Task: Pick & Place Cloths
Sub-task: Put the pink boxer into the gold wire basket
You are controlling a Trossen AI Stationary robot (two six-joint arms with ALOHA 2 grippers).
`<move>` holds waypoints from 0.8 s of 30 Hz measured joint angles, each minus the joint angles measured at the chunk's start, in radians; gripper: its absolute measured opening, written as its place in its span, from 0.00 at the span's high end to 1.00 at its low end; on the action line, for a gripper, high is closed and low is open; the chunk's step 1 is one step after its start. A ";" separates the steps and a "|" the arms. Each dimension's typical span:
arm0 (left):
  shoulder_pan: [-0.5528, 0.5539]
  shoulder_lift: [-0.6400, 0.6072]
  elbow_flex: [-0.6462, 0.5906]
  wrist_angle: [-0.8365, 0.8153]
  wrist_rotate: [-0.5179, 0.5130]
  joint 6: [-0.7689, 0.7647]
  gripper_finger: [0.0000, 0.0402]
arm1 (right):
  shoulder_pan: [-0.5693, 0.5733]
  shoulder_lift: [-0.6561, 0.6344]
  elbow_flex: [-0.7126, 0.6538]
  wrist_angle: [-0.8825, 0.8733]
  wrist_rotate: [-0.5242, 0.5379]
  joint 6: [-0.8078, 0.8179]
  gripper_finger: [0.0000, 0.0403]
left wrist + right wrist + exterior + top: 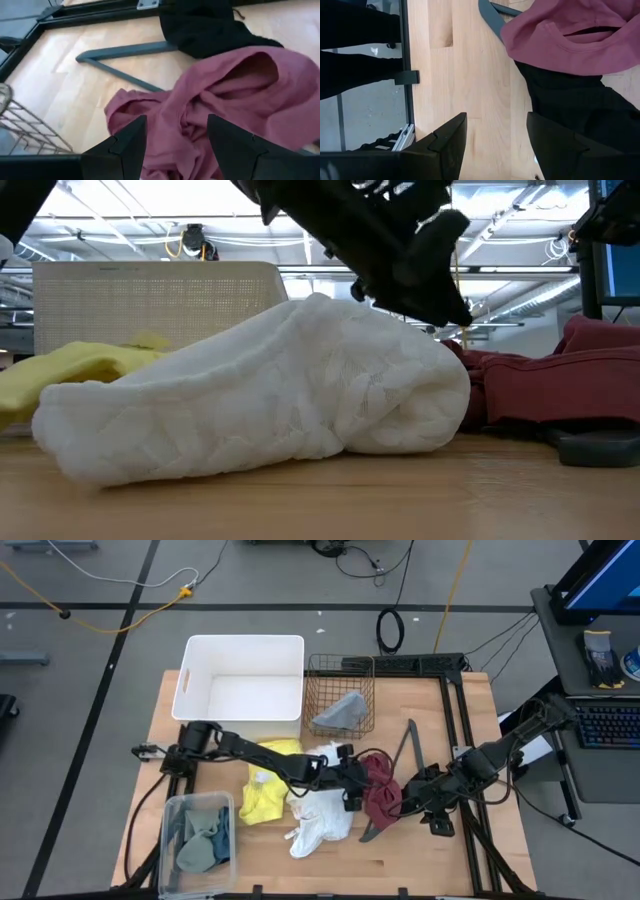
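Wooden tabletop (470,850) carries the work, framed by black rails, with grey floor, cables and a desk with a keyboard (608,725) beyond; the low view shows a lit hall behind.

Left gripper (356,780) reaches across the table's middle. Its fingers (131,140) stand spread apart and hold nothing, and the maroon cloth (380,790) lies bunched right in front of them, partly between the tips. Behind this gripper lie the white cloth (320,815) and, farther back along its arm, the yellow cloth (265,790). Just past the maroon one sits a black cloth (205,27), and the thin metal bar (405,755) lies angled beside it.

Right gripper (425,802) hovers on the far side of the same heap, fingers (447,137) likewise parted and empty, the black cloth off to the right in its wrist view and the maroon one beyond.

By my reading the task is partly through. A grey cloth (340,710) already rests in the wire basket (320,670), and teal and sage pieces (200,840) fill the clear tub (170,810). The white bin (243,648) holds nothing. Yellow, white, maroon and black are still loose on the wood, so about half is left; the maroon looks likely to go next.
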 joint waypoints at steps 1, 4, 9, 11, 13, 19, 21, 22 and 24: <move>0.000 0.003 0.000 -0.005 0.000 0.000 0.47 | 0.000 0.000 0.000 0.003 0.000 0.000 0.51; 0.005 0.021 0.000 -0.010 0.010 -0.015 0.47 | 0.000 0.000 0.000 0.003 0.000 0.002 0.51; 0.007 0.056 0.000 -0.033 0.026 -0.045 0.47 | 0.000 0.000 0.000 0.005 0.001 0.003 0.51; 0.007 0.059 -0.003 -0.060 0.027 -0.055 0.47 | 0.000 0.000 0.000 0.009 0.003 0.003 0.51; 0.009 0.073 0.001 -0.036 0.039 -0.069 0.47 | 0.000 0.000 0.000 0.014 0.003 0.003 0.51; 0.013 0.078 -0.001 -0.046 0.053 -0.105 0.54 | 0.000 0.000 0.000 0.011 0.004 0.003 0.51; 0.012 0.074 -0.001 -0.040 0.047 -0.101 0.63 | 0.000 0.000 0.000 0.012 0.004 0.003 0.51; 0.012 0.073 -0.001 -0.033 0.046 -0.101 0.68 | 0.000 0.000 0.000 0.011 0.005 0.003 0.51; 0.014 0.070 -0.001 -0.011 0.049 -0.105 0.81 | 0.000 0.000 0.000 0.013 0.008 0.003 0.51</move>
